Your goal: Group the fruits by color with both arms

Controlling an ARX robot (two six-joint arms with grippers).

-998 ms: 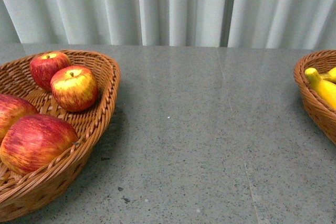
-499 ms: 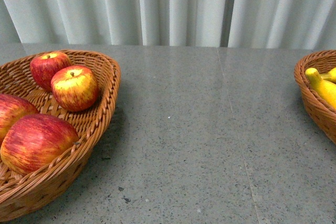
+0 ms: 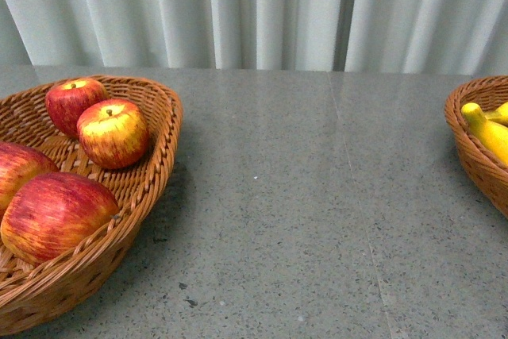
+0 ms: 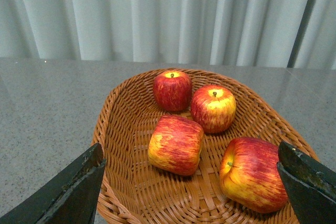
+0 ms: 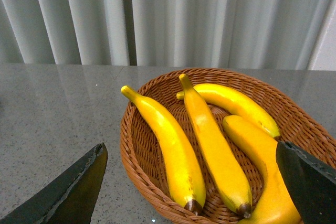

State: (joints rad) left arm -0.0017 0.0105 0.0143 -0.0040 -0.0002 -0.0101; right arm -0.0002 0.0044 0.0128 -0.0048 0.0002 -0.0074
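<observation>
With both grippers, left point(image 4: 191, 182) and right point(image 5: 191, 182), wide and empty, a careless drop could knock the apples point(image 4: 213, 108) or bananas point(image 5: 210, 145) out.

You have four apples: the back one point(image 4: 172, 89), the yellow-topped one point(image 4: 213, 108), the middle one point(image 4: 176, 145) and the nearest one point(image 4: 254, 173). You have four bananas point(image 5: 167, 147) point(image 5: 214, 150) point(image 5: 234, 105) point(image 5: 262, 171). You have two wicker baskets point(image 3: 163, 144) point(image 3: 470, 152), one for each kind
</observation>
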